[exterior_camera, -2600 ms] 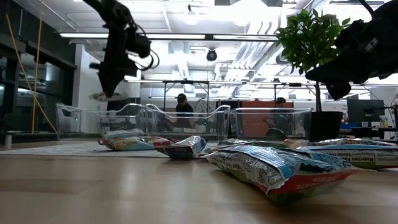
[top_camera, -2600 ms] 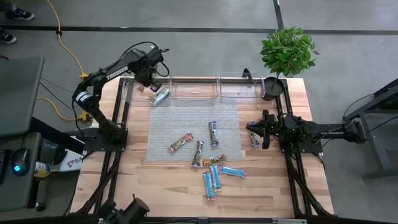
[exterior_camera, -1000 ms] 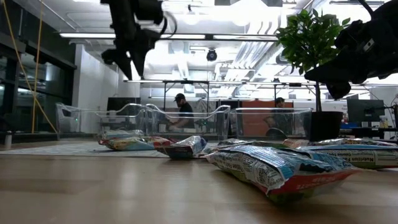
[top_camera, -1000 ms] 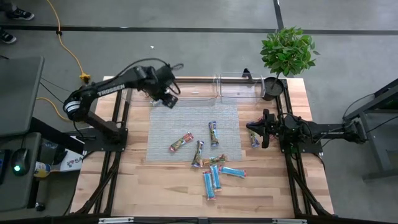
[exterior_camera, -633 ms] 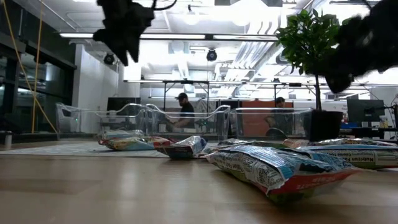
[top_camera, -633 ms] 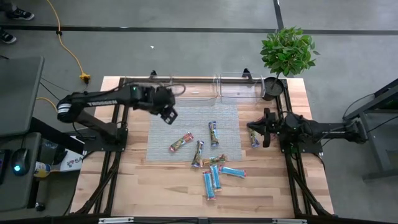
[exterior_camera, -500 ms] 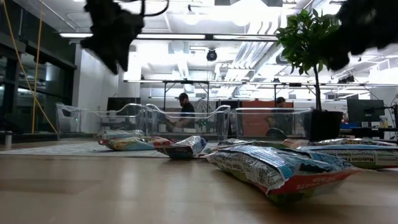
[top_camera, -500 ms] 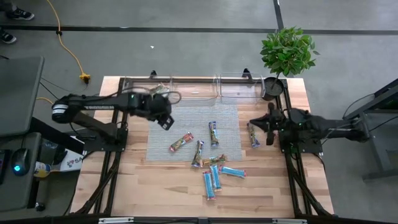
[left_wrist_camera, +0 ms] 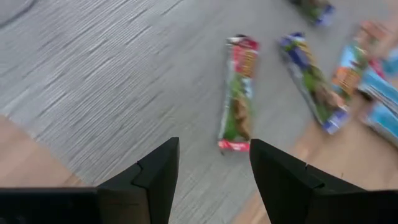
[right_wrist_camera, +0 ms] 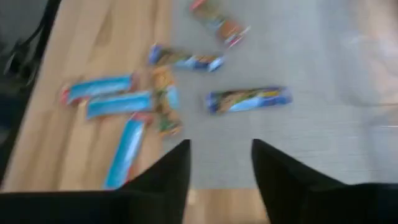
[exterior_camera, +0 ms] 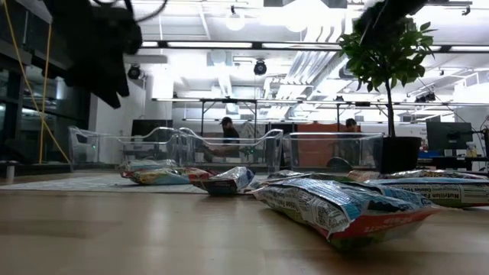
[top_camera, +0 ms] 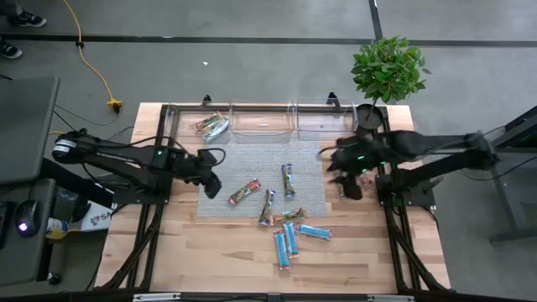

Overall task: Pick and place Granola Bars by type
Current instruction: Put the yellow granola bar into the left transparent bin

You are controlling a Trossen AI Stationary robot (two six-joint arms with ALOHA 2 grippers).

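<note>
A potted plant (top_camera: 387,71) stands at the wooden counter's (top_camera: 210,252) one-o'clock corner; clear bins (top_camera: 264,122) line its twelve-o'clock edge above a grey mat (top_camera: 252,164).

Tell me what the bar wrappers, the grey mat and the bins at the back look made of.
Bar wrappers: thin glossy printed film, probably plastic or foil laminate; crinkled, with crimped ends and highlights.
Grey mat: woven, matte, likely vinyl or fabric; fine ribbed lines show in the left wrist view.
Bins: clear rigid plastic by the look; the table shows through the walls.
</note>
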